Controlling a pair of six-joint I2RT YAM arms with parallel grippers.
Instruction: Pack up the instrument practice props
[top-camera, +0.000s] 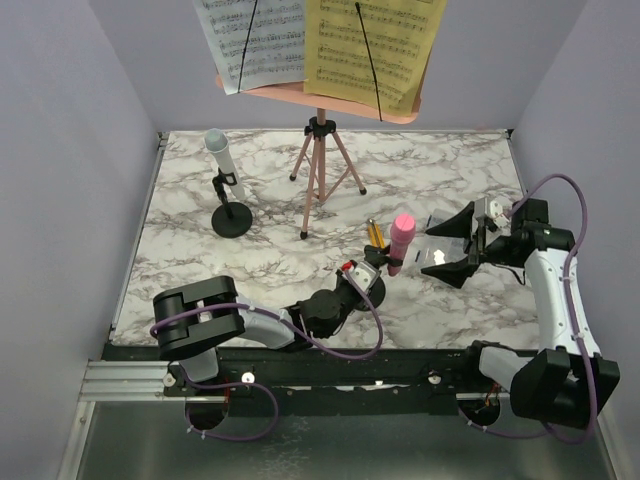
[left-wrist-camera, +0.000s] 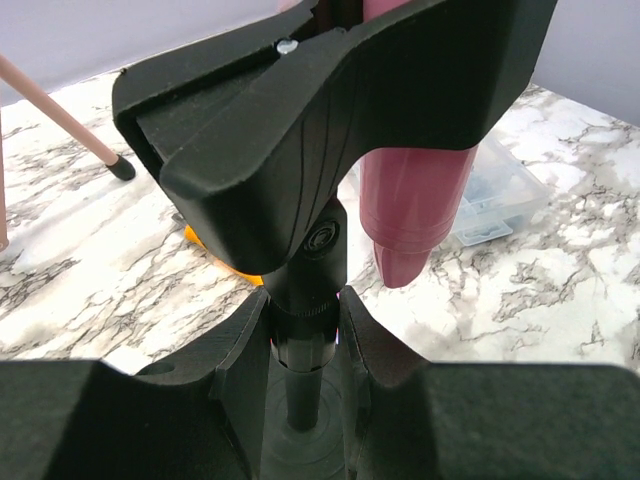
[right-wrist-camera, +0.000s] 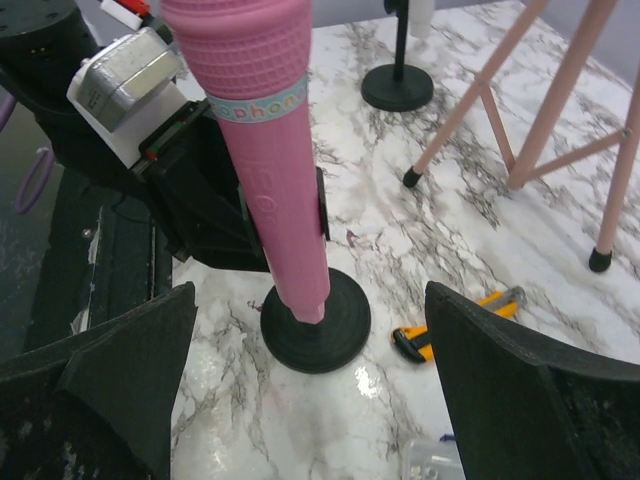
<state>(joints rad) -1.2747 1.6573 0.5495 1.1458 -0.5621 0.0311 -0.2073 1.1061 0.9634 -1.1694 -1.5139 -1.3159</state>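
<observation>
A pink toy microphone (top-camera: 402, 238) stands in a black round-based mount (right-wrist-camera: 315, 320) at the table's front centre. My left gripper (top-camera: 372, 272) is shut on that mount's post (left-wrist-camera: 300, 345), well above the base and below its clip (left-wrist-camera: 330, 110). My right gripper (top-camera: 455, 245) is open and empty, just right of the pink microphone (right-wrist-camera: 270, 150). The grey-white microphone (top-camera: 221, 158) stands in the second black mount (top-camera: 232, 220) at the back left. The pink rack (top-camera: 320, 95) on its pink tripod (top-camera: 320, 170) holds a white page (top-camera: 255, 40) and a yellow page (top-camera: 375, 45).
A yellow-and-black cutter (top-camera: 375, 234) lies just behind the pink microphone's mount, and also shows in the right wrist view (right-wrist-camera: 450, 325). A clear plastic box (left-wrist-camera: 495, 200) sits right of the mount, under my right gripper. Purple walls close in the table.
</observation>
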